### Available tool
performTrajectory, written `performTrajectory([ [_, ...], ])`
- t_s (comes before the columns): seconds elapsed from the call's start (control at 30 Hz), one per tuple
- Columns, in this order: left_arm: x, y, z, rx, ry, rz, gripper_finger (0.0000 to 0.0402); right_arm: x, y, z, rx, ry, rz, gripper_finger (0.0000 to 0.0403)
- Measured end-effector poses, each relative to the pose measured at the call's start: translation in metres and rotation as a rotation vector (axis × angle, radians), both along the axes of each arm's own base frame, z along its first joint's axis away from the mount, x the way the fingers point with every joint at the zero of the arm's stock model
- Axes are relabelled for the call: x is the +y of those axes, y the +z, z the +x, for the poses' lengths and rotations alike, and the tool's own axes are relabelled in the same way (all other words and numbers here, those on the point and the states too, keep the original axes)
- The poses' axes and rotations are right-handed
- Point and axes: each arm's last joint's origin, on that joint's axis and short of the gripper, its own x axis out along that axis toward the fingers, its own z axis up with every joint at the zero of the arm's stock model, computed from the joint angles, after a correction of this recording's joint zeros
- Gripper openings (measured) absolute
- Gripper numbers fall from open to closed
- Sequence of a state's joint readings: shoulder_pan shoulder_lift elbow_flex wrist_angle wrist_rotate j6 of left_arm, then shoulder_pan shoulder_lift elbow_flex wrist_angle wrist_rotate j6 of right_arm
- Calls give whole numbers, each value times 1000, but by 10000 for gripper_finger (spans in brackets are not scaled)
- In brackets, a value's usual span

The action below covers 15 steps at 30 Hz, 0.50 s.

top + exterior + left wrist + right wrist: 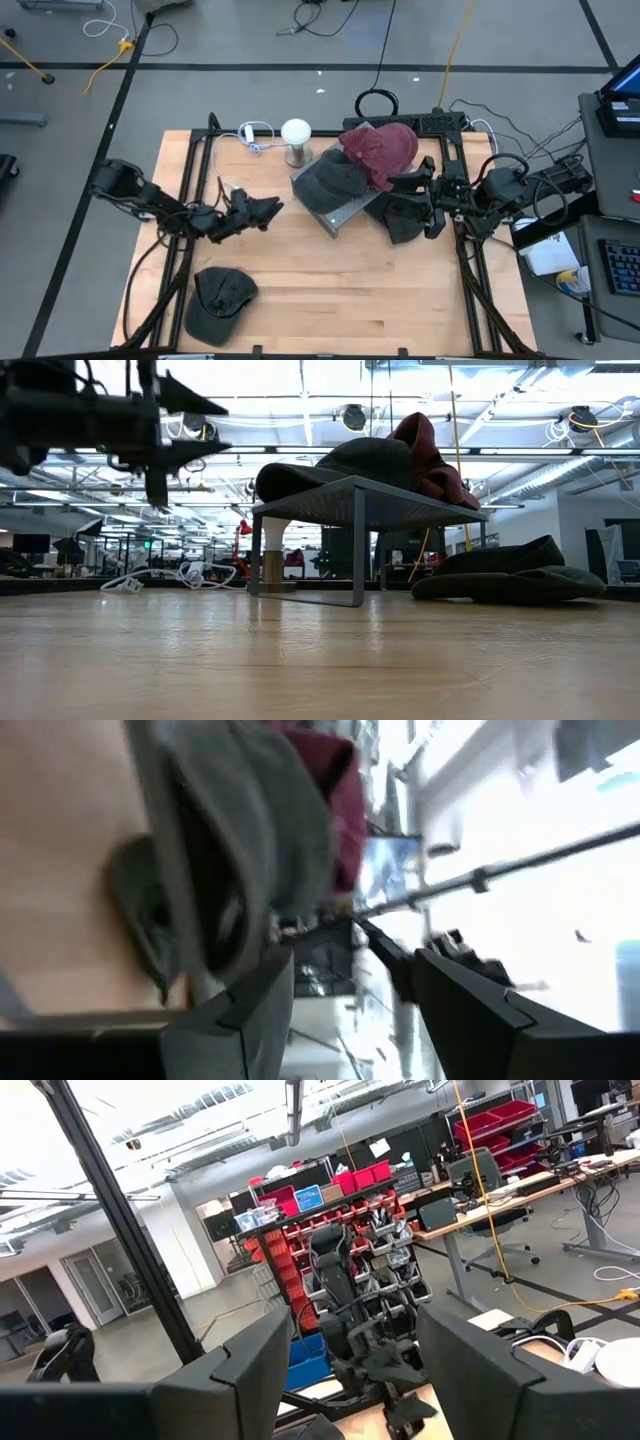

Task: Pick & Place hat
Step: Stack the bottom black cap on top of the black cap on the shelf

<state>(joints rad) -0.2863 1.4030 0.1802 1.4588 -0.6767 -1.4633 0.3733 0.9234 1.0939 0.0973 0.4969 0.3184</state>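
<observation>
Four hats show in the high view: a dark cap (pixel 330 177) and a red hat (pixel 382 148) on the grey stand (pixel 340 214), a third hat (pixel 402 222) under the right gripper (pixel 425 190), and a fourth (pixel 220 300) at the table's near left, with the left gripper (pixel 268 209) open and empty beside the stand. In the low view the cap (pixel 340 463) and red hat (pixel 430 460) lie atop the stand (pixel 360 505), and the left gripper (pixel 185 430) hangs apart from them. The wrist views show the left fingers (pixel 250 1020) parted, holding nothing, facing the cap (pixel 240 850), and the right fingers (pixel 240 1380) likewise parted and empty.

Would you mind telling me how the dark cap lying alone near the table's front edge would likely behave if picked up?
The dark cap lies slumped and creased, so it probably flops when lifted. Being cloth, it looks light and unlikely to roll.
</observation>
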Motion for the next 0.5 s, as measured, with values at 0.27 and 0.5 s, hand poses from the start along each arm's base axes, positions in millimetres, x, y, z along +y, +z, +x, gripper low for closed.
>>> performTrajectory([
  [0.27,-23,7,-16,12,-144,20,209,1,-2,4,9,0,-1,210],
  [0.5,-44,12,-23,122,-365,-60,209,7,-11,18,54,1,-11,210],
])
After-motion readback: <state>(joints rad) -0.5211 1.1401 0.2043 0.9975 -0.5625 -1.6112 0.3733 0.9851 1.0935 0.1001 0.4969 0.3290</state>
